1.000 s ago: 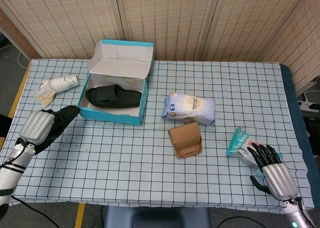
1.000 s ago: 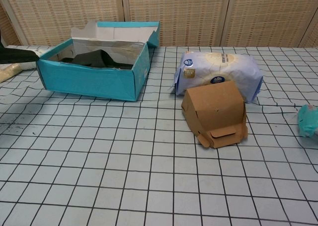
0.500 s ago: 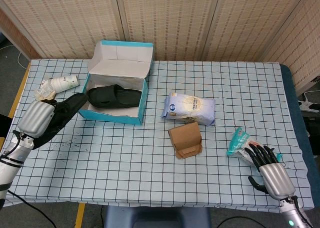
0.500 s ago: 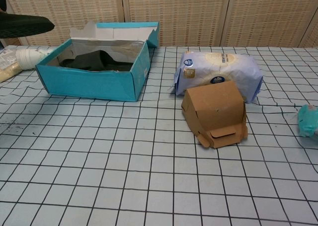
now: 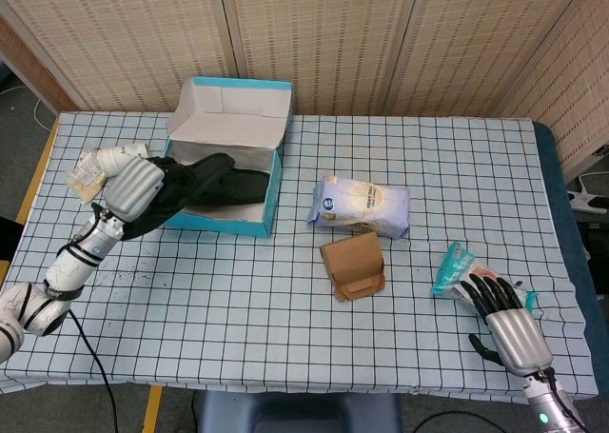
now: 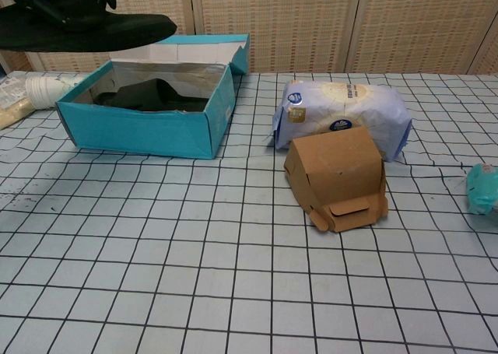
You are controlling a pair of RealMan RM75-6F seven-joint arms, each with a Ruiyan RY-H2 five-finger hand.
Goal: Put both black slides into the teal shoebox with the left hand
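One black slide (image 5: 228, 187) is lying inside the teal shoebox (image 5: 255, 226), while the left hand (image 5: 133, 183) is grasping the second slide (image 6: 85, 29), its long axis pointing right over the box's left wall.

I see a teal shoebox (image 5: 222, 214) with white lining, black slides (image 6: 85, 31), a brown carton (image 5: 353, 266), and a white tablecloth (image 5: 238, 309) gridded in black.
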